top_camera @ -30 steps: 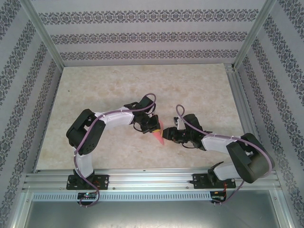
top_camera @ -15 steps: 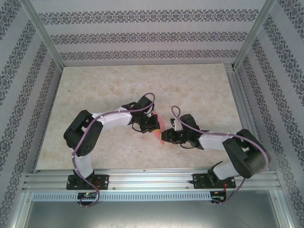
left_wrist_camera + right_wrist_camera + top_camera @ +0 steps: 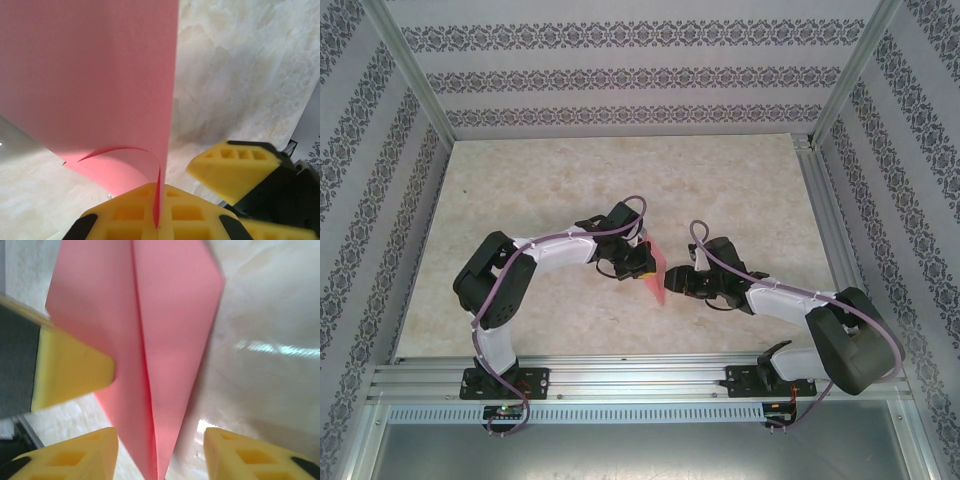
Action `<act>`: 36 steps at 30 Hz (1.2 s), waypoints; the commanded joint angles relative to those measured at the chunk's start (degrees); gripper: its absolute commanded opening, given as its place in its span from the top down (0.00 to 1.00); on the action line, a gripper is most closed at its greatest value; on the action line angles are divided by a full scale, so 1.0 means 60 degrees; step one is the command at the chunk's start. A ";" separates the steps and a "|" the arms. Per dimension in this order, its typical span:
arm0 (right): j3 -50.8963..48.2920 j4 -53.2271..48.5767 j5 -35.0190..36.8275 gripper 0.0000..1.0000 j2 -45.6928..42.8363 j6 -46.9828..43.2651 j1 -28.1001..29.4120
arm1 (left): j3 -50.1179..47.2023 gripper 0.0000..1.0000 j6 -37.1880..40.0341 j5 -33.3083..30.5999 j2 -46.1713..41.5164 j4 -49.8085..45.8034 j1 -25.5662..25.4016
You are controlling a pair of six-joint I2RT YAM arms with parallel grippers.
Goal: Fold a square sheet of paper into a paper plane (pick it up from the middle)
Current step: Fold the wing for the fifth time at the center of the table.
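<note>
We hold the narrow pink-red paper plane [image 3: 655,277] toward the near edge of the counter [image 3: 570,180]: left tool [image 3: 157,216] clamped on it as anchor, right tool [image 3: 161,454] apart astride its tip, likely for creasing.

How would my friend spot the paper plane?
Find the pale marbled table, then the spot where the left gripper and the right gripper nearly meet. The paper plane is pinched in the left gripper: a pink-red pointed dart, the lone pink thing there.
</note>
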 commanded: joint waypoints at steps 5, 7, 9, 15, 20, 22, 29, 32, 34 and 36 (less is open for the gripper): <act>0.0742 0.0117 0.0455 0.72 0.0066 0.0442 -0.0310 | -0.0329 1.00 0.0482 0.0112 -0.0858 0.0120 0.0083; 0.0967 0.0074 0.0331 0.72 0.0368 0.0468 -0.0317 | -0.0470 1.00 0.0456 0.0190 -0.0947 0.0333 0.0078; 0.1132 0.0185 0.0168 0.73 0.0741 0.0534 -0.0302 | -0.0474 1.00 0.0484 0.0190 -0.0974 0.0310 0.0088; 0.1249 0.0139 0.0413 0.80 0.1533 0.0728 -0.0270 | -0.0421 1.00 0.0481 0.0194 -0.0971 0.0326 0.0075; 0.1343 0.0354 0.0071 0.84 0.2180 0.0831 -0.0185 | -0.0452 1.00 0.0436 0.0234 -0.0994 0.0437 0.0085; 0.1358 0.0630 -0.0038 0.84 0.2438 0.0998 -0.0135 | -0.0434 1.00 0.0436 0.0325 -0.0956 0.0505 0.0080; 0.1724 0.1910 -0.0728 0.84 0.3357 0.1542 0.0197 | -0.0420 1.00 0.0422 0.0560 -0.1000 0.0837 0.0072; 0.1639 0.2453 -0.0871 0.84 0.3487 0.1864 0.0217 | -0.0365 1.00 0.0457 0.0529 -0.1032 0.0763 0.0073; 0.1586 0.2681 -0.1009 0.83 0.3534 0.1938 0.0218 | -0.0379 1.00 0.0460 0.0495 -0.1060 0.0761 0.0072; 0.1498 0.2758 -0.1079 0.83 0.3533 0.2011 0.0210 | -0.0377 1.00 0.0489 0.0336 -0.1035 0.0644 0.0071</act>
